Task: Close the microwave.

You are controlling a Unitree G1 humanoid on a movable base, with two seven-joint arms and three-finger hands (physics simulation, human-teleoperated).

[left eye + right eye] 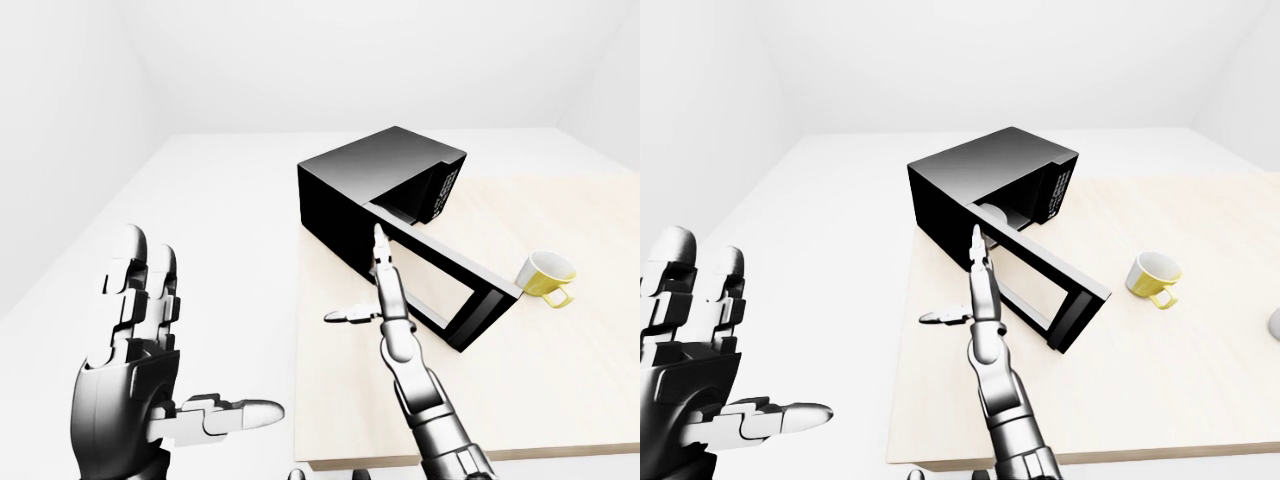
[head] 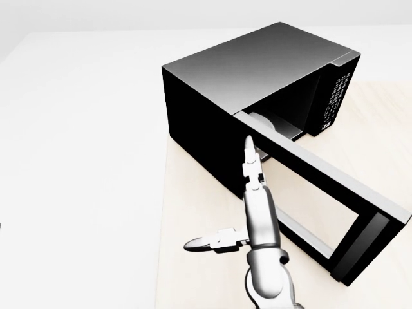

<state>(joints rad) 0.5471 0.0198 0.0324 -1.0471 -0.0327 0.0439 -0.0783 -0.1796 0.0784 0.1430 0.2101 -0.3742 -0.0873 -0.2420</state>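
Note:
The black microwave (image 2: 257, 61) stands on the light wooden table (image 2: 193, 193), near its left edge. Its door (image 2: 335, 177) is swung wide open toward the lower right, and the turntable shows inside the cavity. My right hand (image 2: 222, 196) is open with its long fingers (image 2: 250, 158) straight, the tips at the hinge end of the door; I cannot tell whether they touch it. The thumb sticks out to the left. In the left-eye view my left hand (image 1: 200, 340) is open at the lower left, off the table, holding nothing.
A yellow mug (image 1: 545, 275) stands upright on the table to the right of the door's free end. A small grey thing (image 1: 1275, 322) peeks in at the right edge of the right-eye view. White floor and walls surround the table.

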